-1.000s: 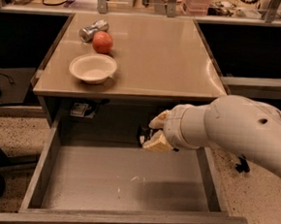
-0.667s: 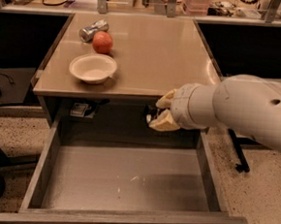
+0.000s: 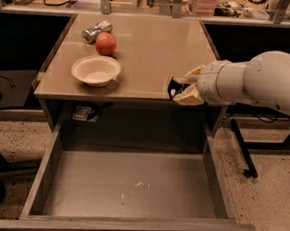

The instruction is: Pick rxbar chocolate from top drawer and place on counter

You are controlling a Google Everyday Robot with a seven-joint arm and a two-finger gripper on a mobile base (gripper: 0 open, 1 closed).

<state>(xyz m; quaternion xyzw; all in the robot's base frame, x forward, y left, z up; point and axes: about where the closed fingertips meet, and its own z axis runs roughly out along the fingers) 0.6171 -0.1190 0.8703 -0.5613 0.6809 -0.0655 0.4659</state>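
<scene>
Hanging over the front edge of the counter (image 3: 155, 48), near its right corner, the gripper (image 3: 181, 90) is pinching a small dark bar, likely the rxbar chocolate (image 3: 172, 88), between its pale fingers. It is holding the bar just above the tabletop, so I think it is getting ready to set it down. The top drawer (image 3: 129, 184) is standing pulled out below. A white bowl (image 3: 96, 70), a red apple (image 3: 106, 43) and a silver can (image 3: 96, 31) are sitting along the left side, well apart from the bar.
</scene>
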